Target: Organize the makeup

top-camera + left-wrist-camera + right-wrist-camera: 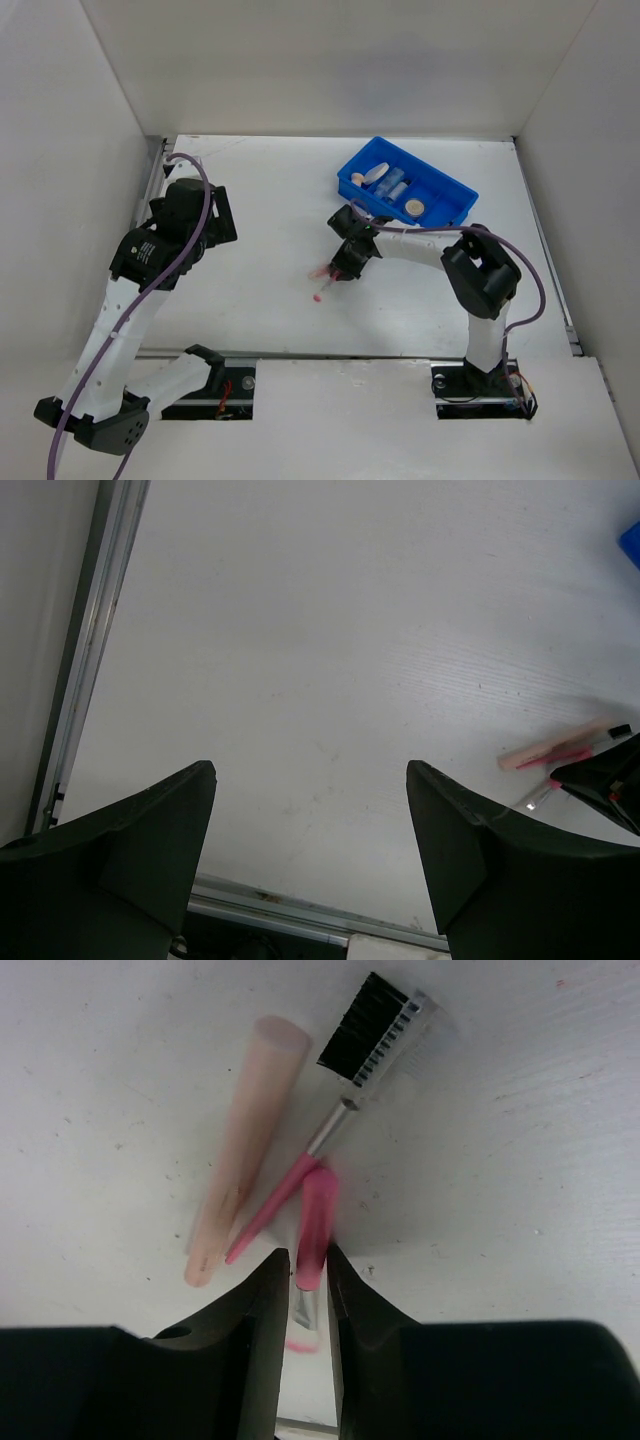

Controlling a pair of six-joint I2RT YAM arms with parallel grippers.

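Observation:
My right gripper (303,1255) is part open around a small pink-handled brush (315,1222) with a silver ferrule, low over the table; it shows at mid-table in the top view (343,265). Beside it lie a pale pink stick (240,1150) and a thin pink-handled comb brush with black bristles (365,1030). The stick also shows in the left wrist view (555,750). The blue bin (452,190) holds a round beige puff (357,179), two clear vials (390,185) and a round compact (413,208). My left gripper (310,780) is open and empty, above bare table at the left (220,215).
White walls enclose the table on three sides. A metal rail (90,650) runs along the left edge. The arm bases stand at the near edge. The bin sits at the back right, behind my right arm (485,275).

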